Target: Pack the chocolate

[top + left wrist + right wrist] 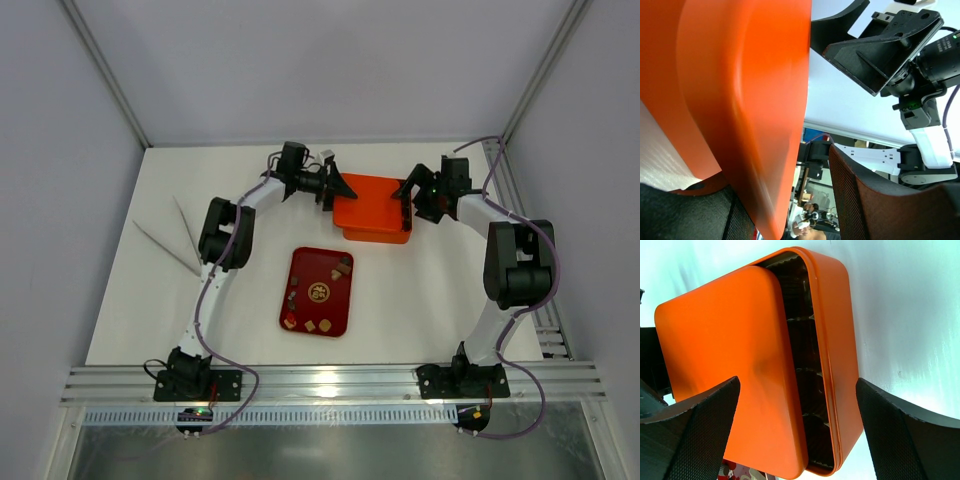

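The chocolate [320, 292] lies as several small brown and tan pieces on a dark red tray [302, 262] mid-table. Behind it stands the orange box [378, 232], its orange lid [725, 365] resting askew on top so that one row of dark cells [805, 340] shows. My left gripper [338, 188] is at the box's left end. It is open, with the lid's edge [765, 150] between its fingers [875, 200] and a gap on one side. At the box's right end my right gripper [797, 405] is open wide, one finger over the lid and the other beyond the end of the box, without touching it.
Two thin pale strips [168, 240] lie on the table at the left. A metal rail [320, 385] runs along the near edge and another [520, 200] runs down the right side. White enclosure walls stand close around the table.
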{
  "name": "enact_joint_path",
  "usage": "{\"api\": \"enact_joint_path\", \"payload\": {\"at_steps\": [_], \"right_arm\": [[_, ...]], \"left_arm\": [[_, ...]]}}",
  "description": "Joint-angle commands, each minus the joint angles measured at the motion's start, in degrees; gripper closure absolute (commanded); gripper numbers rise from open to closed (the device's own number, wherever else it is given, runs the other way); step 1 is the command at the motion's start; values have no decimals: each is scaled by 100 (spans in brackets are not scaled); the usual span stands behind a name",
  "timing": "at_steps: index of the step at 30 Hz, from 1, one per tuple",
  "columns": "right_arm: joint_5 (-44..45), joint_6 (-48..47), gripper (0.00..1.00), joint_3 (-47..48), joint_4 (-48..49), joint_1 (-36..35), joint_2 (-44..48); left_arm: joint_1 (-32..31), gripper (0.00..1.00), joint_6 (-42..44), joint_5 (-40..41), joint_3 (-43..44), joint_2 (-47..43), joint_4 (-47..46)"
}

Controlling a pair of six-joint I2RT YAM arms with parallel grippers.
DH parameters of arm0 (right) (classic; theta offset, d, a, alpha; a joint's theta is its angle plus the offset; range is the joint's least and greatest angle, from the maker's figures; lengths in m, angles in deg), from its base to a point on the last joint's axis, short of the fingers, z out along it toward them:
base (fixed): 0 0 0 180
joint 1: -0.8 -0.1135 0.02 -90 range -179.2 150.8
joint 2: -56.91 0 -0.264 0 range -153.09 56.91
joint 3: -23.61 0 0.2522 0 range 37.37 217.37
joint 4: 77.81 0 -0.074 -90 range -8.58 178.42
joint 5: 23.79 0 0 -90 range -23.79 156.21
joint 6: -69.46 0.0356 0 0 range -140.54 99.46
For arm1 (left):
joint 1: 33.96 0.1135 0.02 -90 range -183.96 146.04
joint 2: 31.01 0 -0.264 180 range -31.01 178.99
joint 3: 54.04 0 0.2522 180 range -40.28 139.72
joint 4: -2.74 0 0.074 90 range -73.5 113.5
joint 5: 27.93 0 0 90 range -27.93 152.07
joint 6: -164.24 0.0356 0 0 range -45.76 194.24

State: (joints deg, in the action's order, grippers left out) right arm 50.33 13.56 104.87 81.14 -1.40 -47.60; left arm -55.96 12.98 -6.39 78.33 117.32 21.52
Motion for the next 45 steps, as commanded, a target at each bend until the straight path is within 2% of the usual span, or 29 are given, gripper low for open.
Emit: {"api": "enact_joint_path", "payload": {"at_steps": [1,4,8,40,45], "right_arm": [[-47,-124,4,96,228,-35,-26],[-64,-115,4,87,246,-35,-26],[-73,-106,4,61,281,-35,-26],[-521,-45,4,35,518,-114,-210],[-574,-53,4,43,544,-149,-219]], "left_arm": [[38,46,675,167,355,-252,1243],[47,46,1159,325,602,-226,1895],[64,45,1344,404,611,-331,2126],[301,42,1845,650,611,-762,2987],[328,42,2135,843,822,-683,3557]]}}
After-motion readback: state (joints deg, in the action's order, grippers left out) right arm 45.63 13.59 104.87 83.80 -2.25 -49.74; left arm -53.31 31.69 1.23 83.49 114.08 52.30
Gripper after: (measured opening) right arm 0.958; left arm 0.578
